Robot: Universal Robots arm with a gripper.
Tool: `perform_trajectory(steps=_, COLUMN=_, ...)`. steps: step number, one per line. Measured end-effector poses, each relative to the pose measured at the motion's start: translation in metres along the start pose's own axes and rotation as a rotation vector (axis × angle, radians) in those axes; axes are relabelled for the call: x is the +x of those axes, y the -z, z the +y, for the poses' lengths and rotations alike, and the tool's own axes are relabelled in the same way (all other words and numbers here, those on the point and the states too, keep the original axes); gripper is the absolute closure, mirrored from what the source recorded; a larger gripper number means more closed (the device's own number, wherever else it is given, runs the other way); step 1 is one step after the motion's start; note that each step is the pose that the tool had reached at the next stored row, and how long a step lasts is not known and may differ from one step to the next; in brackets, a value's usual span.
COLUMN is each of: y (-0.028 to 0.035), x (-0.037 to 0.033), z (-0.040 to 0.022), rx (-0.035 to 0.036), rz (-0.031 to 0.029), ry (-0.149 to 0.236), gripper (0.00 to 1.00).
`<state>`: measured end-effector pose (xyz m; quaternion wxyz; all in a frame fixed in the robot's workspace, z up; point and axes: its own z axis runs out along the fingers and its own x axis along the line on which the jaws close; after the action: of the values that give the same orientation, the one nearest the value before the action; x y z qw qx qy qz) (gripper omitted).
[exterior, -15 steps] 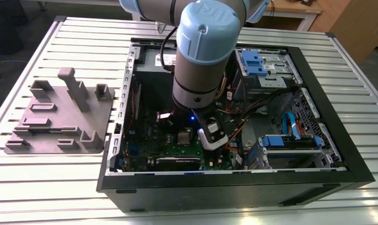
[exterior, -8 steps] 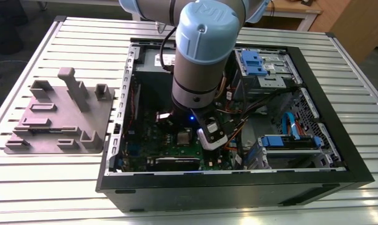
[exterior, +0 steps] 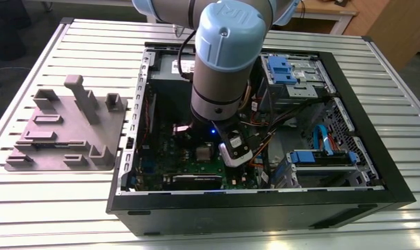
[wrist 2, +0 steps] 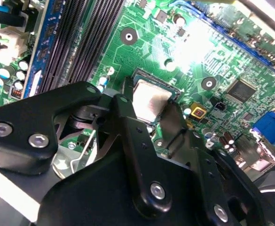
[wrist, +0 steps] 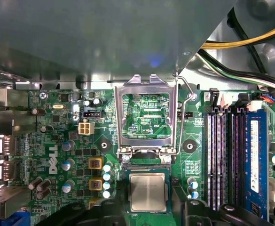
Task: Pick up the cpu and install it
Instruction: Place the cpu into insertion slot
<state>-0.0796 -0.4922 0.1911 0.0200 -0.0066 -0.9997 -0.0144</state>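
Exterior view: arm (exterior: 227, 62) reaches into open computer case (exterior: 266, 213), gripper (exterior: 232, 151) low over motherboard (exterior: 175, 156).
Second wrist view: cpu (wrist 2: 149, 100) in socket, seemingly seated, right at gripper; grip state: cannot tell.
First wrist view: socket frame (wrist: 146, 117) swung open beside cpu.

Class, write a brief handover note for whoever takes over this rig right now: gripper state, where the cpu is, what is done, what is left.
Gripper: low over the green motherboard, right at the cpu; whether it grips cannot be told.
The cpu lies flat at the socket, beside the raised socket frame.
Done: cpu is at the socket.
Left: socket frame not yet closed; whether the cpu is fully seated is unclear.
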Motion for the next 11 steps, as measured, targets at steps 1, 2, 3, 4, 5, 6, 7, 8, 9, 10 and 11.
perform_trajectory(steps=1, y=-0.0003, x=-0.0002, z=0.0000, rx=-0.0001, rz=-0.0001, ry=0.000, gripper=0.47)
perform_trajectory(steps=2, y=-0.0007, x=-0.0002, z=0.0000, rx=0.0000, rz=-0.0001, ry=0.000, gripper=0.47)
perform_trajectory(steps=3, y=-0.0008, x=-0.0002, z=0.0000, rx=0.0001, rz=0.0000, ry=0.000, gripper=0.47)
perform_trajectory(steps=4, y=-0.0008, x=-0.0002, z=0.0000, rx=0.0002, rz=0.0000, ry=0.000, gripper=0.47)
perform_trajectory(steps=5, y=-0.0008, x=-0.0002, z=0.0000, rx=0.0003, rz=0.0001, ry=0.000, gripper=0.47)
perform_trajectory(steps=6, y=-0.0009, x=-0.0002, z=0.0000, rx=0.0002, rz=0.0000, ry=0.000, gripper=0.47)
perform_trajectory(steps=7, y=-0.0010, x=-0.0003, z=0.0000, rx=0.0001, rz=0.0000, ry=0.000, gripper=0.47)
perform_trajectory(steps=8, y=-0.0010, x=-0.0004, z=0.0000, rx=0.0000, rz=0.0000, ry=0.000, gripper=0.47)
perform_trajectory(steps=9, y=-0.0010, x=-0.0005, z=0.0000, rx=0.0001, rz=0.0000, ry=0.000, gripper=0.47)
perform_trajectory(steps=10, y=-0.0012, x=-0.0006, z=0.0000, rx=0.0001, rz=0.0000, ry=0.002, gripper=0.47)
perform_trajectory(steps=11, y=-0.0014, x=-0.0007, z=0.0000, rx=0.0000, rz=0.0000, ry=0.003, gripper=0.47)
